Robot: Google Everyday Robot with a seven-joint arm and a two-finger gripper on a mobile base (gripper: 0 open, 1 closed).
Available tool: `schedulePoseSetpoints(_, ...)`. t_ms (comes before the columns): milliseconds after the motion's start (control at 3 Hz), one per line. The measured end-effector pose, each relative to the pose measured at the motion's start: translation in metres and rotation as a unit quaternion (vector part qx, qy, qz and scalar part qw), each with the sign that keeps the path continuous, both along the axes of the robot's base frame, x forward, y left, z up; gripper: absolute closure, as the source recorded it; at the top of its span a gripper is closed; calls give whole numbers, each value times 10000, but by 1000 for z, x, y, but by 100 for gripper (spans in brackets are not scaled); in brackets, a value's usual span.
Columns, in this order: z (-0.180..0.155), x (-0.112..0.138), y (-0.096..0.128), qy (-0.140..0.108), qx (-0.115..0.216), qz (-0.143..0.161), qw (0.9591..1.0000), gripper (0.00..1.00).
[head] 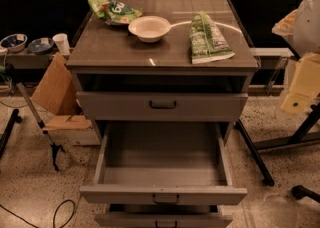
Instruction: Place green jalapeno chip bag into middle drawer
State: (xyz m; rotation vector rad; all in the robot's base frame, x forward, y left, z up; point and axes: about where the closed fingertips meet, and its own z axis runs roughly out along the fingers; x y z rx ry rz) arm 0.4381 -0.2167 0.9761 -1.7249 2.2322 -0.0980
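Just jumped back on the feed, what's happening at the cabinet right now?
Nothing is being handled at the moment. The green jalapeno chip bag lies flat on the cabinet top, right of a white bowl, with a brighter green bag at the back left. The middle drawer is pulled out and its tray holds nothing. The claw at the right edge is open and empty, so the bag has not been picked up yet.
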Motion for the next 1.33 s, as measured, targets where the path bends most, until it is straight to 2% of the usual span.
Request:
schedulePoseSetpoints(333, 0, 0, 0, 0, 0, 0, 10000, 0)
schedulePoseSetpoints(667, 12, 14, 3, -185, 207, -68, 9996, 0)
schedulePoseSetpoints(1000, 33, 42, 12, -452, 525, -36, 9976, 0)
schedulePoseSetpoints(1333, 48, 70, 11, -699, 953, -93, 9930, 0)
